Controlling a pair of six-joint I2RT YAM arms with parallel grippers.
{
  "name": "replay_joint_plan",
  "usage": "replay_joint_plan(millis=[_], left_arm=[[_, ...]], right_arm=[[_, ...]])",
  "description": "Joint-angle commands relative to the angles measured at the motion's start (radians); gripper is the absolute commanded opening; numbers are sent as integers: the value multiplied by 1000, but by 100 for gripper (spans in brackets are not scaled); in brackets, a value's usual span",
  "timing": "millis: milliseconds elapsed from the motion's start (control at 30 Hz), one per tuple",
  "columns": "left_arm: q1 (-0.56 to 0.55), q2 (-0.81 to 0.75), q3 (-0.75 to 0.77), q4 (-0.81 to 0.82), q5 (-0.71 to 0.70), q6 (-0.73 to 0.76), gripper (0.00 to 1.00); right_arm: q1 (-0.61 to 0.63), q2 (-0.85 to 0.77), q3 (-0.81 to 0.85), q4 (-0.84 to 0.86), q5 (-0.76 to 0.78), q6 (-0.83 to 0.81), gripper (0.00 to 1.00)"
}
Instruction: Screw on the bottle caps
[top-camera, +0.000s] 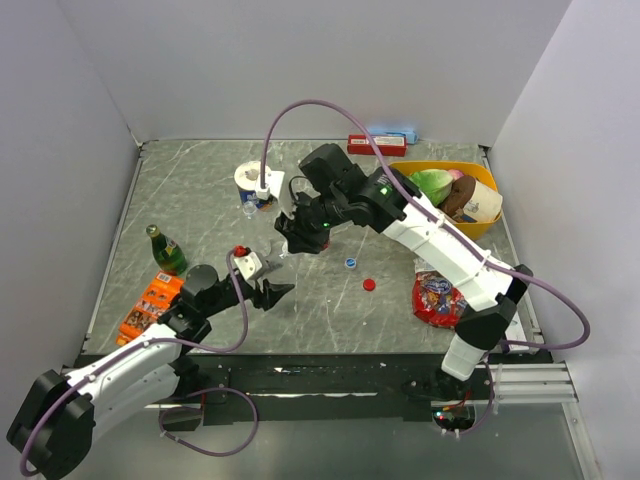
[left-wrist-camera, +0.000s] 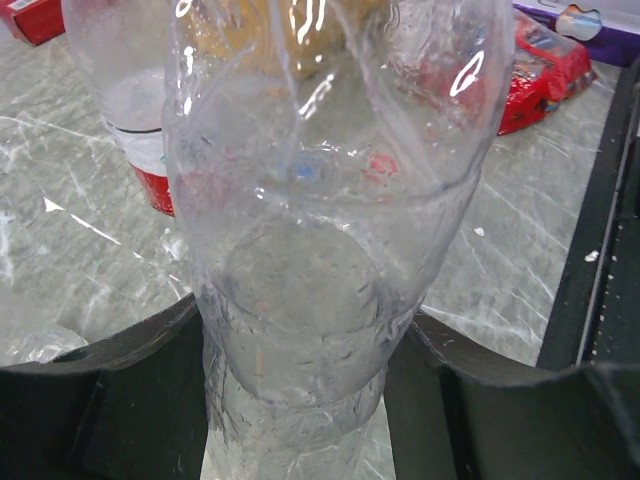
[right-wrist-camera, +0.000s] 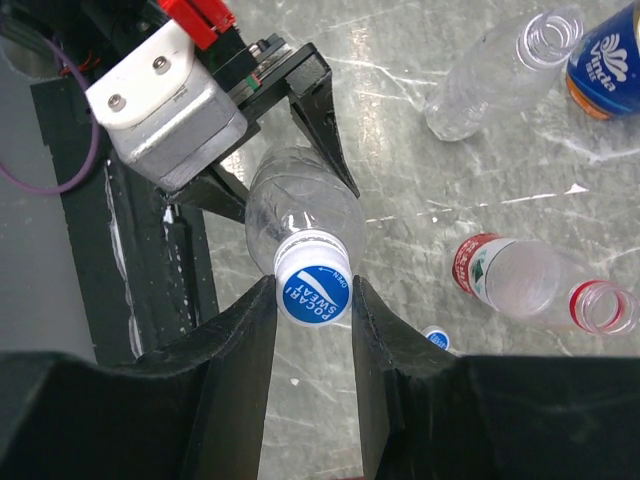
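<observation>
— Right wrist view: where's the cap?
— Blue cap (right-wrist-camera: 313, 295) sits on the bottle (right-wrist-camera: 300, 205) neck, right gripper (right-wrist-camera: 314, 286) jaws pinching it. Left gripper (left-wrist-camera: 300, 345) jaws clamp the bottle body, mid-desk.
— Other containers?
— Red-banded bottle (right-wrist-camera: 530, 285) stands uncapped nearby. Basket (top-camera: 487, 180), far right corner, holds green and brown items.
— Surface?
— Grey marbled desk (top-camera: 200, 200), red cap (top-camera: 369, 284) loose on it; white walls (top-camera: 300, 60).

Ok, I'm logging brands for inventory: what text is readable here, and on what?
"POCARI SWEAT", small "OPEN": blue cap on the clear bottle.
"Vinda", roughly: blue-and-orange container.
Too blurred to read: the standing bottle's red label, red snack packet, orange packet.
</observation>
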Motion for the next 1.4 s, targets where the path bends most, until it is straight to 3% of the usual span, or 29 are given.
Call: replay_joint_plan(millis=[0,133,567,933,1067,1200,1367], left_arm=[[-9,-7,37,285,-131,-54,1],[-11,-4,34,285,-140,-56,1],[-11,-10,-15,255,-125,-69,1],[-11,-7,-1,210,-56,-37,1],[-11,-1,14,119,111,60,1],[-11,26,51,-2,269,151,1],[-12,71,98,-75,318,246,1]], right_arm=[[22,49,-9,-119,-16,77,20],[20,57,4,-124,-5,70,22],[22,6,24,-119,53,24,51],[-14,-72,-28,-165,76,-67,58],[-44,-184,-52,-144,18,-294,58],[-32,-326,-145,-18,-53,-546,58],[0,-351,-179,-94,-165,-893,58]])
